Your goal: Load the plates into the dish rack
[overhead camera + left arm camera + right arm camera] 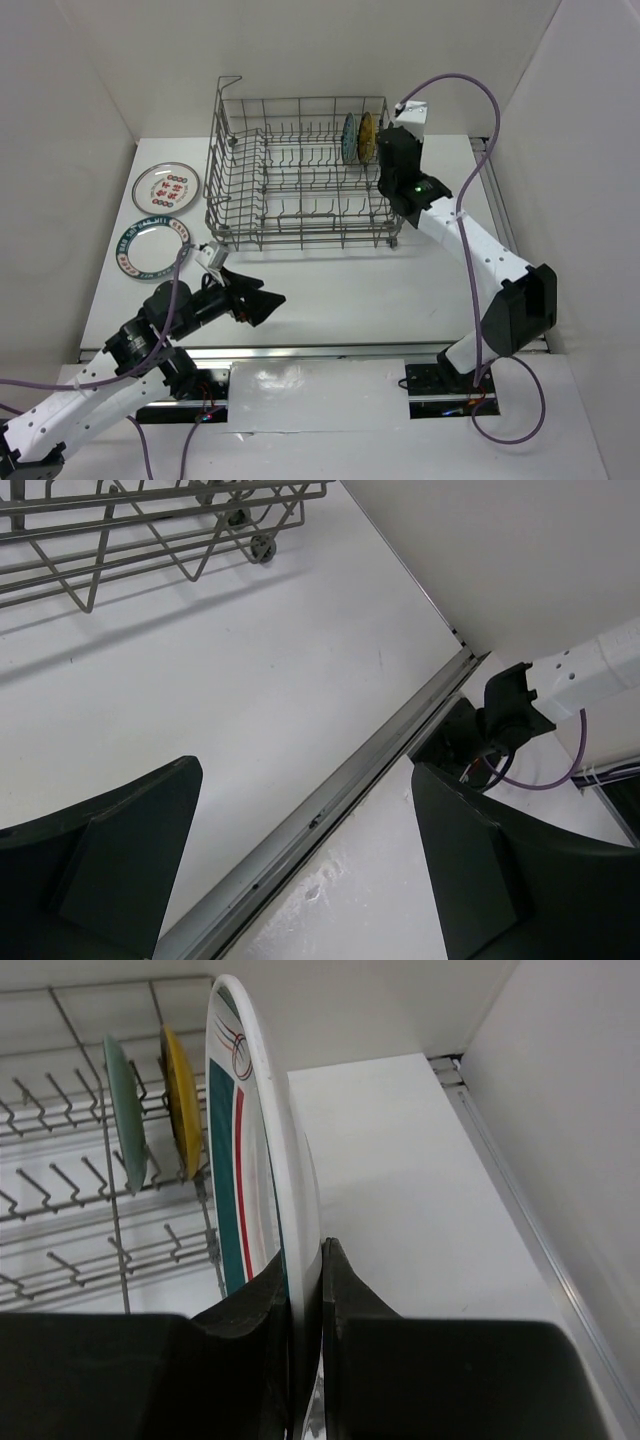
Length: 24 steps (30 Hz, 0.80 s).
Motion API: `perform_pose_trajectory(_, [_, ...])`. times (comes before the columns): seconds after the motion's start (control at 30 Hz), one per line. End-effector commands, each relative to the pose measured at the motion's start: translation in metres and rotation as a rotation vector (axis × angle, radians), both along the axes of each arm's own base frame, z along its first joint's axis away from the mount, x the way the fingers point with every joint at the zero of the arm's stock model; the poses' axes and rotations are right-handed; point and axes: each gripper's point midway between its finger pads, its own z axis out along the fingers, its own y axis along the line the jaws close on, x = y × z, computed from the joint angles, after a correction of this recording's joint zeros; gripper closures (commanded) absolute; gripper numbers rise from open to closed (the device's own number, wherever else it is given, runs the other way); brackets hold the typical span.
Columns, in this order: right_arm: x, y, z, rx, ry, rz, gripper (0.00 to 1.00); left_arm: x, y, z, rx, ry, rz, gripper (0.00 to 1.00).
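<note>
My right gripper [305,1260] is clamped on the rim of a white banded plate [250,1130], held on edge at the right end of the dish rack [290,170], beside the upright yellow plate [182,1100] and teal plate [125,1110]. My left gripper [262,300] hangs with its jaws wide apart over the white table [330,280]. White walls [60,100] box it in. Left of the rack a red-marked plate [166,187] and a green-rimmed plate [153,248] lie flat; I can't read their lettering.
</note>
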Motion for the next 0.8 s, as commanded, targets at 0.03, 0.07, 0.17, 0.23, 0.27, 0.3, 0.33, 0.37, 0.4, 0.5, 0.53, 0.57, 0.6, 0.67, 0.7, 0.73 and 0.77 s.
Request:
perform_pose_trajectory(0.03, [0.023, 0.003, 0.025, 0.041, -0.074, 0.01, 1.0, -0.002, -0.001, 0.003, -0.021, -0.015, -0.007, 0.0])
perform_pose_trajectory(0.07, [0.023, 0.006, 0.025, 0.043, -0.073, 0.022, 1.0, -0.002, -0.001, 0.003, -0.021, -0.015, -0.007, 0.0])
perform_pose_trajectory(0.17, [0.03, 0.011, 0.015, 0.049, -0.061, 0.03, 1.0, -0.001, 0.001, 0.001, -0.02, -0.003, 0.003, 0.0])
perform_pose_trajectory(0.23, [0.035, 0.014, 0.006, 0.052, -0.051, 0.028, 1.0, -0.001, 0.001, 0.001, -0.02, -0.003, 0.003, 0.0])
perform_pose_trajectory(0.27, [0.036, 0.018, 0.006, 0.057, -0.048, 0.05, 1.0, -0.002, 0.001, 0.003, -0.026, -0.009, 0.003, 0.0])
perform_pose_trajectory(0.3, [0.038, 0.019, 0.0, 0.052, -0.037, 0.05, 1.0, -0.002, 0.001, 0.003, -0.026, -0.009, 0.003, 0.0])
perform_pose_trajectory(0.33, [0.041, 0.022, -0.007, 0.049, -0.022, 0.063, 1.0, -0.002, 0.001, 0.003, -0.026, -0.009, 0.003, 0.0])
perform_pose_trajectory(0.37, [0.041, 0.024, -0.007, 0.052, -0.021, 0.075, 1.0, -0.003, 0.002, 0.006, -0.033, -0.016, 0.003, 0.0])
perform_pose_trajectory(0.4, [0.045, 0.027, -0.019, 0.05, 0.0, 0.072, 1.0, -0.003, 0.002, 0.006, -0.033, -0.016, 0.003, 0.0])
perform_pose_trajectory(0.5, [0.05, 0.026, -0.035, 0.05, 0.029, 0.07, 1.0, -0.004, 0.003, 0.005, -0.038, -0.008, 0.004, 0.0])
perform_pose_trajectory(0.53, [0.052, 0.027, -0.041, 0.044, 0.041, 0.069, 1.0, -0.004, 0.003, 0.005, -0.038, -0.008, 0.004, 0.0])
perform_pose_trajectory(0.57, [0.052, 0.027, -0.041, 0.044, 0.041, 0.069, 1.0, -0.004, 0.003, 0.005, -0.038, -0.008, 0.004, 0.0])
perform_pose_trajectory(0.6, [0.053, 0.029, -0.047, 0.047, 0.05, 0.067, 1.0, -0.003, 0.005, 0.002, -0.027, 0.0, 0.016, 0.0])
perform_pose_trajectory(0.67, [0.052, 0.039, -0.055, 0.047, 0.066, 0.083, 1.0, -0.002, 0.009, 0.004, -0.037, 0.021, 0.046, 0.0])
perform_pose_trajectory(0.7, [0.051, 0.037, -0.054, 0.045, 0.065, 0.075, 0.96, -0.001, 0.012, 0.008, -0.043, 0.027, 0.064, 0.0])
perform_pose_trajectory(0.73, [0.05, 0.042, -0.063, 0.044, 0.08, 0.081, 0.87, 0.003, 0.017, 0.008, -0.052, 0.051, 0.108, 0.0])
perform_pose_trajectory(0.77, [0.05, 0.041, -0.063, 0.041, 0.079, 0.073, 0.77, 0.004, 0.021, 0.014, -0.063, 0.056, 0.135, 0.0])
